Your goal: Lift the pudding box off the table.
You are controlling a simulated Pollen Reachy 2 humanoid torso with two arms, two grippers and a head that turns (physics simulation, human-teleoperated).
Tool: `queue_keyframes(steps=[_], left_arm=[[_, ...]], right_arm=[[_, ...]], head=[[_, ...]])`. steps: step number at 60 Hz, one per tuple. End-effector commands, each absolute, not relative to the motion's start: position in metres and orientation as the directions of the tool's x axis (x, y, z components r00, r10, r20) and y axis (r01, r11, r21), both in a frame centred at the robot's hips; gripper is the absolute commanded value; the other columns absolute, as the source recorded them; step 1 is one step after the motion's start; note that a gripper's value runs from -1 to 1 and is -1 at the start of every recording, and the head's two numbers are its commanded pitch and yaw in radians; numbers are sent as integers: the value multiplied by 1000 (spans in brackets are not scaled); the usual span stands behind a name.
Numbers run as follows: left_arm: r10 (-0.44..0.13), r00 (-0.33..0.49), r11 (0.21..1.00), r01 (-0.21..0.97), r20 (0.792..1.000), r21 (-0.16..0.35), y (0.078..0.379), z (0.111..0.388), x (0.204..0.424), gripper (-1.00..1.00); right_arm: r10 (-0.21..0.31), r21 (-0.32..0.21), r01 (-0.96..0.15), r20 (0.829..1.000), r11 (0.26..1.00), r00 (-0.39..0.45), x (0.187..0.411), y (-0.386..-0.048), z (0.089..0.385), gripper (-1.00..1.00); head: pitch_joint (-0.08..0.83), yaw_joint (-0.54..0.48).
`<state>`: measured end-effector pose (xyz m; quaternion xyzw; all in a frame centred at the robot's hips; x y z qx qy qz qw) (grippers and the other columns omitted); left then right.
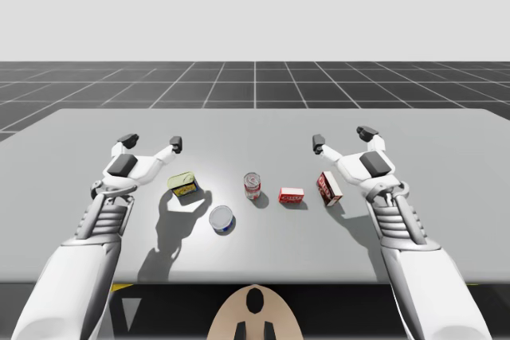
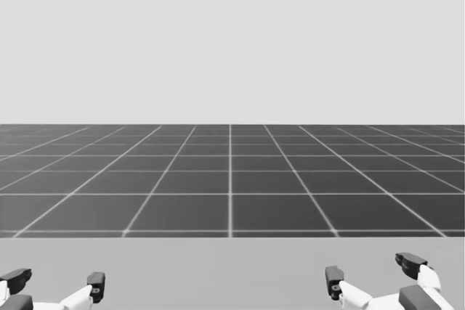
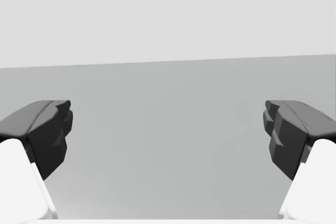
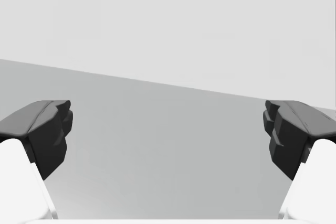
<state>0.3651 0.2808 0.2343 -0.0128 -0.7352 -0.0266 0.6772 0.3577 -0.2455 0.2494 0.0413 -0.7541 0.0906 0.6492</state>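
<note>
Two red boxes lie on the grey table (image 1: 255, 129). The small flat red-and-white box (image 1: 291, 195) is near the middle. A darker red box (image 1: 329, 188) stands tilted just to its right. My right gripper (image 1: 343, 137) is open above and just behind the darker red box, holding nothing. My left gripper (image 1: 151, 142) hovers open over the table's left part, far from both boxes. The head view catches both open grippers low down, the left gripper (image 2: 56, 281) and the right gripper (image 2: 372, 270). Bare table lies ahead of the left gripper (image 3: 168, 135) and the right gripper (image 4: 168, 135) in the wrist views.
A yellow-green tin (image 1: 184, 185) sits beside my left forearm. A red-and-white can (image 1: 252, 185) stands left of the small box. A blue-and-white can (image 1: 221, 219) stands nearer the front edge. Behind the objects the table is bare up to its far edge.
</note>
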Motion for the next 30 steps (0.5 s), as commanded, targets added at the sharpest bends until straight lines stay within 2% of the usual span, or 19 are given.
queue_keyframes(steps=[1, 10, 18, 19, 30], left_arm=[[-20, -80, 998, 55, 997, 24, 280, 234, 365, -1000], [-20, -81, 998, 55, 997, 25, 280, 234, 365, -1000], [-21, -79, 998, 53, 997, 25, 280, 234, 365, -1000], [-22, -79, 998, 53, 997, 27, 280, 234, 365, -1000], [-24, -78, 998, 53, 997, 28, 281, 233, 366, -1000]], right_arm=[[50, -77, -175, 987, 982, -155, 357, -245, 248, -1000], [50, -79, -186, 987, 979, -152, 357, -245, 249, -1000], [51, -77, -177, 988, 981, -147, 358, -245, 250, -1000], [51, -77, -174, 988, 982, -146, 358, -245, 250, -1000], [53, -77, -167, 988, 983, -142, 359, -246, 249, -1000]], head=[[12, -5], [27, -5], [97, -3], [133, -3], [284, -19]])
